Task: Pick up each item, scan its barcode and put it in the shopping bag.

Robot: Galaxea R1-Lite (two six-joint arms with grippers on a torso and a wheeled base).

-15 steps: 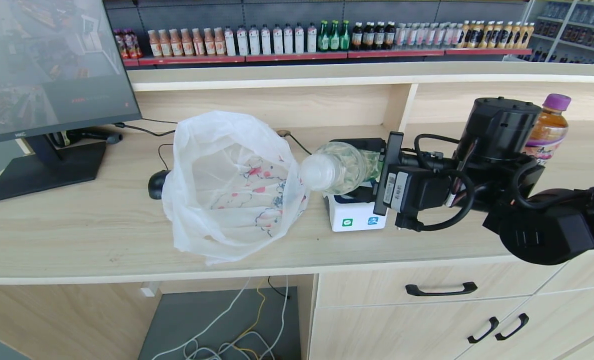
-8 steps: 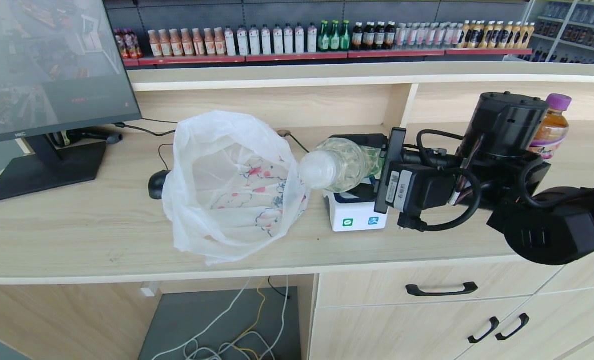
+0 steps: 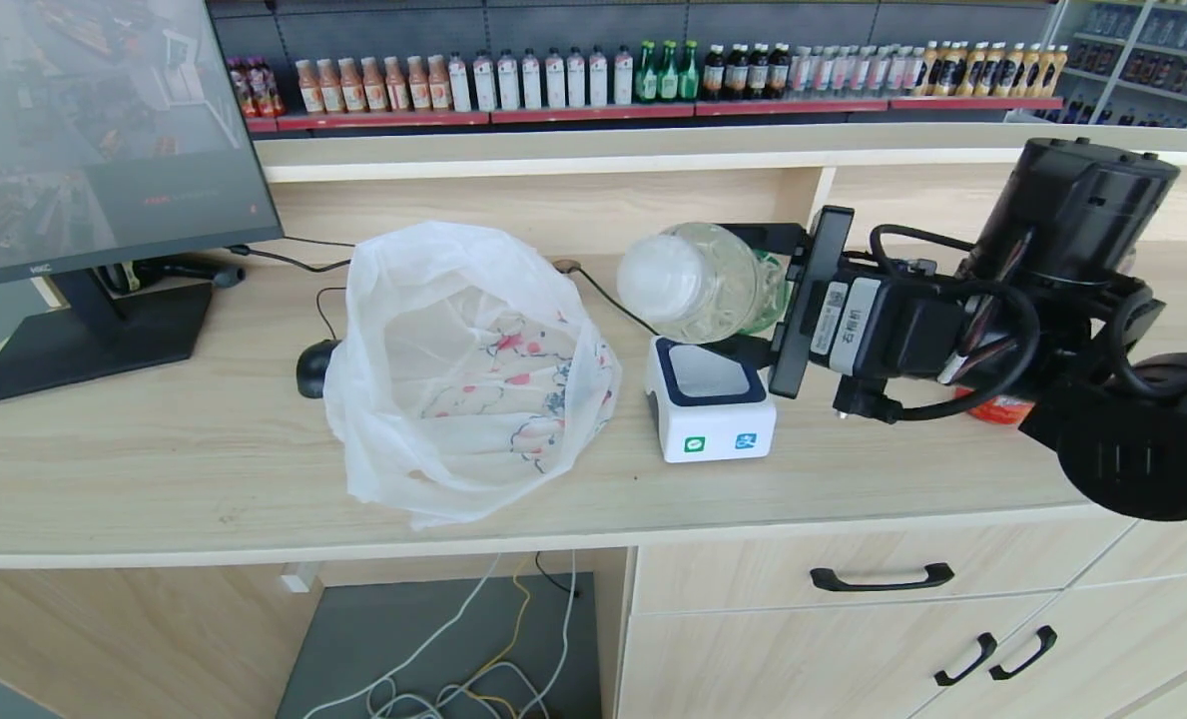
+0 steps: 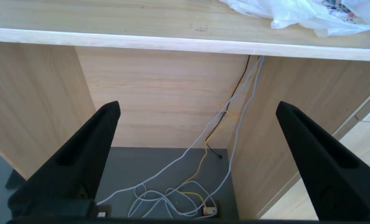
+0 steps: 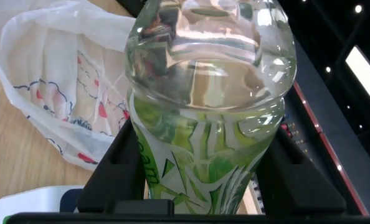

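The clear water bottle point(image 3: 693, 282) is clamped sideways by the right fingers point(image 5: 113, 171), which are closed round its green-labelled body. It's held up in the air just above the white scanner point(image 3: 710, 409), which sits near the front edge of the surface point(image 3: 154, 459). The shopping bag point(image 3: 463, 369) is stood open just beside the scanner, more toward the middle. The left fingers point(image 4: 88, 152) are spread wide with nothing gripped, higher than the surface's front edge.

Bottle point(image 3: 698, 283) now higher above scanner point(image 3: 710, 397)
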